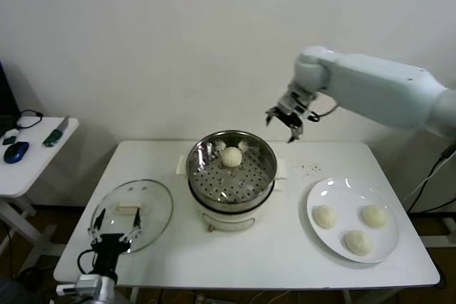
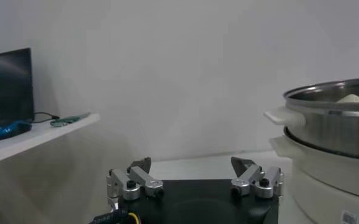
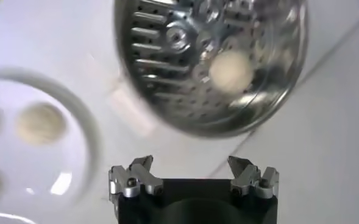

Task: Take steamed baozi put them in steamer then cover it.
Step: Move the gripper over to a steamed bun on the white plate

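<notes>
Left gripper [image 1: 114, 236] sits lowest at the near table edge, jaws spread and empty, parked beside the cover [image 1: 132, 213], which lies flat left of the steamer [image 1: 231, 169] awaiting the final step. One baozi [image 1: 231, 156] rests on the perforated floor; three remain on the plate [image 1: 354, 197] at right. Right gripper [image 1: 287, 120], released and empty, hovers above, between steamer and plate.

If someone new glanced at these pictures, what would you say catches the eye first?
The shiny steamer at the table's centre, holding one bun. The right gripper hangs open above and behind it. Three more buns wait on the white plate to the right, and the glass lid lies to the left.
</notes>
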You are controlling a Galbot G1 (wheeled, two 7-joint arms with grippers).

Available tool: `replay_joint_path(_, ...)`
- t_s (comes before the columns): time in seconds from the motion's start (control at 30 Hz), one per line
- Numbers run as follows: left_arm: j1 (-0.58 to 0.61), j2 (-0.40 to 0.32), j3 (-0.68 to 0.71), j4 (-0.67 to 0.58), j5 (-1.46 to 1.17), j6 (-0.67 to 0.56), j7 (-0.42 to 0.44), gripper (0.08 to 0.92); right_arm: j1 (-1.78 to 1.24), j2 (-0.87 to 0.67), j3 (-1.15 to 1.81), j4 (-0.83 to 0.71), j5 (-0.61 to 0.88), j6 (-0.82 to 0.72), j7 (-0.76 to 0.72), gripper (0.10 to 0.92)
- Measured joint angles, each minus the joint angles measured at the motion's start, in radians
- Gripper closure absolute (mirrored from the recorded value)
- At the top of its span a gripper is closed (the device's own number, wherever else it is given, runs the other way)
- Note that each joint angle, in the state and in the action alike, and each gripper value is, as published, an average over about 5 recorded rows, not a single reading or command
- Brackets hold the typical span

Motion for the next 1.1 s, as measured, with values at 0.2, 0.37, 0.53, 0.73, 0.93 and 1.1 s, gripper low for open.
replay_joint_path(0.2,0.006,0.0,-0.006,-0.009,-0.003,-0.001,0.005,0.177,-0.098,-0.129,0.023,0.045,0.027,-0.112,0.004,0.203)
replay_joint_path(0.37,0.01,-0.002,-0.007,-0.014,-0.002,0.002,0.008,0.177,-0.221,-0.187,0.088,0.048,0.001,-0.164,0.005,0.203)
replay_joint_path(0.53,0.009,-0.005,-0.009,-0.012,0.001,0.004,0.009,0.177,-0.333,-0.214,0.153,0.035,-0.033,-0.194,0.007,0.203)
replay_joint_path(0.73,0.009,-0.008,-0.011,-0.001,0.004,0.001,0.013,0.177,-0.433,-0.22,0.211,0.014,-0.063,-0.215,0.017,0.203)
replay_joint_path(0.93,0.017,-0.011,-0.014,0.004,0.004,-0.007,0.018,0.177,-0.503,-0.206,0.26,-0.011,-0.081,-0.225,0.025,0.203)
replay_joint_path(1.1,0.02,-0.011,-0.018,0.008,0.004,-0.011,0.019,0.177,-0.543,-0.19,0.287,-0.029,-0.087,-0.233,0.029,0.203)
